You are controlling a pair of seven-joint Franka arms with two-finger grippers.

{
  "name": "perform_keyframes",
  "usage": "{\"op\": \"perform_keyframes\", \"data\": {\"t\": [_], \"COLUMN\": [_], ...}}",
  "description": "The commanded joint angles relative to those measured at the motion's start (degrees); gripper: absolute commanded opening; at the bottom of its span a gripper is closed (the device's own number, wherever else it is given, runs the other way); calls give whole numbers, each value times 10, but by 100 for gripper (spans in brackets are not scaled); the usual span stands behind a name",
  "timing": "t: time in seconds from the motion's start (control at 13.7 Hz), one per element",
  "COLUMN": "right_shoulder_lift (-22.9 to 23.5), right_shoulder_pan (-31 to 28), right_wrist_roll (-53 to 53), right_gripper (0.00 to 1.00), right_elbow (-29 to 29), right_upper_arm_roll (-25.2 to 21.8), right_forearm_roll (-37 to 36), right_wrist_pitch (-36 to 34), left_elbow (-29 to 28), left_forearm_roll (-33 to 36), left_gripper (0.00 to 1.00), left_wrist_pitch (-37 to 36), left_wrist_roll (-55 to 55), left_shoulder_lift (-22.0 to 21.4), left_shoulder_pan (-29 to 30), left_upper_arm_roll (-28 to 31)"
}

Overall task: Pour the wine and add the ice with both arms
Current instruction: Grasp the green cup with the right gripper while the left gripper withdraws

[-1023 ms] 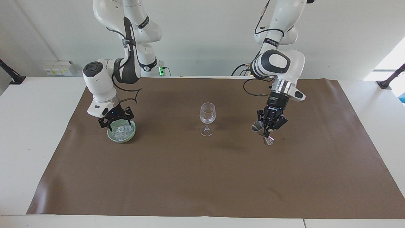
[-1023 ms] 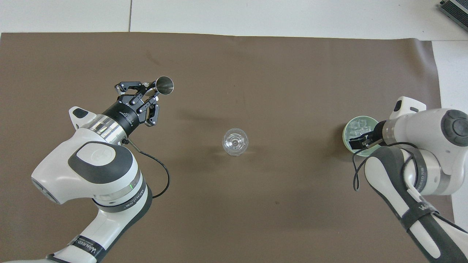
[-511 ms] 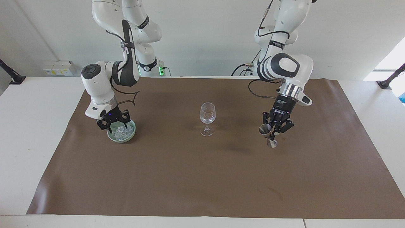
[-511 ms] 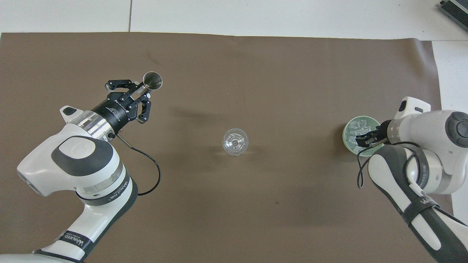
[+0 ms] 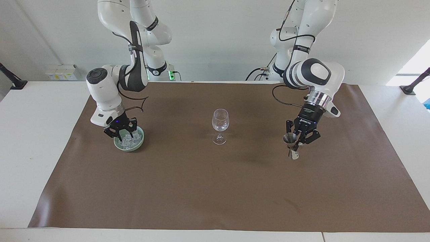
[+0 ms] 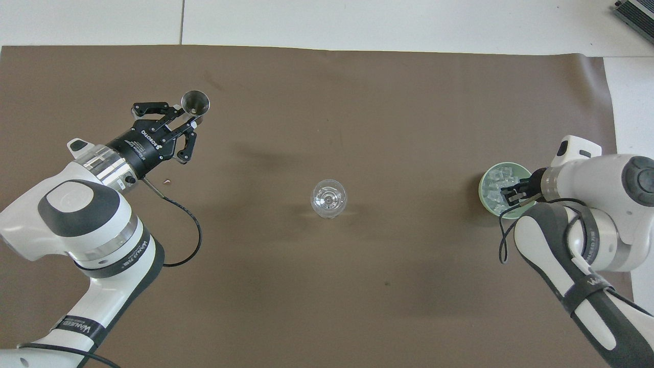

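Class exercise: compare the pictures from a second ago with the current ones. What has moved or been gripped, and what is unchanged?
The left gripper, shut on the metal jigger, has carried it away from the wine glass toward its own end of the table and still holds it well above the mat. The right gripper has sunk among the ice in the green bowl, closing. Glass and bowl stayed put.

Readable markings: "ROBOTIQ" in white on the black body of the left gripper [image 6: 188,121]; "WANRED" on the left arm's [image 6: 76,230] lower band.
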Motion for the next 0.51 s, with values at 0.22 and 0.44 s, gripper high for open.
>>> {"op": "perform_keyframes", "data": {"t": [0.22, 0.44], "right_shoulder_lift": [0, 0], "right_shoulder_pan": [-4, -4], "right_wrist_roll": [1, 1], "right_gripper": [41, 31], "right_elbow": [-4, -3], "right_upper_arm_roll": [4, 4], "right_forearm_roll": [10, 10], "right_wrist_pitch": [5, 3], "left_elbow": [19, 26], "left_forearm_roll": [238, 264], "left_gripper": [0, 0], "left_wrist_pitch": [-174, -246], "left_wrist_roll": [-174, -179], "left_shoulder_lift": [-11, -13], "left_shoulder_pan": [0, 4], "left_upper_arm_roll": [85, 123]}}
